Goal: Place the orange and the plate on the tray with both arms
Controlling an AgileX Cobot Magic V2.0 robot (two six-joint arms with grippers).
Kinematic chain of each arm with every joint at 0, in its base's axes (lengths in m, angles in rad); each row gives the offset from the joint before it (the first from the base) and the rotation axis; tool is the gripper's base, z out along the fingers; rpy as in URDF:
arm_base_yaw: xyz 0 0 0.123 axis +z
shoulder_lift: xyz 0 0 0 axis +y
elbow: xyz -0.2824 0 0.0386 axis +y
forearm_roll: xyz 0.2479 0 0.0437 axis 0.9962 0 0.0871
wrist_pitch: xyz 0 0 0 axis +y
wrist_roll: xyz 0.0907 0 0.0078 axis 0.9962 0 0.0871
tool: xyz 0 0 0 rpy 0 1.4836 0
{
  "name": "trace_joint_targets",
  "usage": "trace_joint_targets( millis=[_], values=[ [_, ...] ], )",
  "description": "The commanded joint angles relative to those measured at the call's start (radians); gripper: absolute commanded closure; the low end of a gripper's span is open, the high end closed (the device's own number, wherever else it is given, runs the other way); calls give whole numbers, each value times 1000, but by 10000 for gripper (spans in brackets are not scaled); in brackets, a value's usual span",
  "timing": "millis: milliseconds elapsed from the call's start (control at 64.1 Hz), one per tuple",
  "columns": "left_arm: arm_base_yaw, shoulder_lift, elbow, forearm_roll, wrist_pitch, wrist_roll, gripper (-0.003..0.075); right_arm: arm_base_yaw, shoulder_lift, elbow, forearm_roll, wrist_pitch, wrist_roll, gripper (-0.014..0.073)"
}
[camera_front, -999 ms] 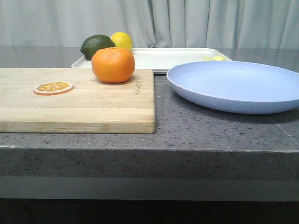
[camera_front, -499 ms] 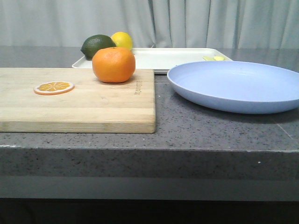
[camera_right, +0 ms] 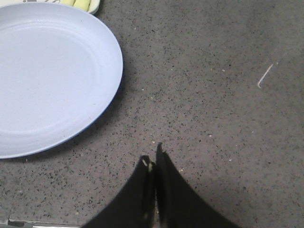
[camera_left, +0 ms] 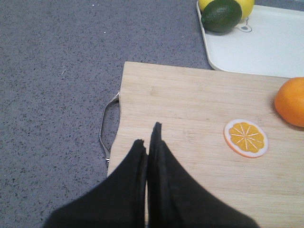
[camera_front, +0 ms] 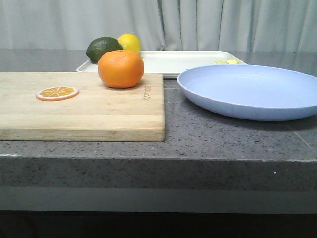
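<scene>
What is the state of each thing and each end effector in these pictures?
orange: whole, resting on the cutting board, not held
orange slice: lying flat on the cutting board
plate: empty, on the counter, not on the tray
lime: whole, on the tray
lemon: whole, on the tray
left end effector: shut, empty
right end effector: shut, empty

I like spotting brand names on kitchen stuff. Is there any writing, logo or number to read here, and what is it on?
Cutting board: a small dark mark is printed near its right edge, running sideways; too small and blurred to read.
Tray: a faint grey mark near the lime; not readable.
Nothing else carries text.
</scene>
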Motion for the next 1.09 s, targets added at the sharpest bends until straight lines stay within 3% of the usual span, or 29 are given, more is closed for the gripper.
trace_joint_targets(
  millis=[0, 140, 265, 453, 765, 952, 1077],
  values=[
    [2, 18, -30, 9, -63, -6, 594, -8, 9, -35, 1, -57, -3, 442],
    [2, 27, -30, 9, -69, -4, 339, -8, 9, -35, 1, -58, -3, 181],
    [2, 27, -30, 15, -67, 2, 173, -8, 9, -35, 1, -51, -3, 35],
    [-67, 45, -33, -4, -113, 10, 164, 14, 9, -35, 48, -39, -18, 9],
    [-381, 252, -169, 14, -126, 54, 158, 136, 9, -35, 55, -2, -60, 9],
    [-512, 439, -311, 50, -130, 54, 57, 136, 9, -35, 55, 19, -60, 9],
    [-528, 570, -405, 51, -130, 54, 47, 136, 9, -35, 55, 22, -60, 9]
  ],
)
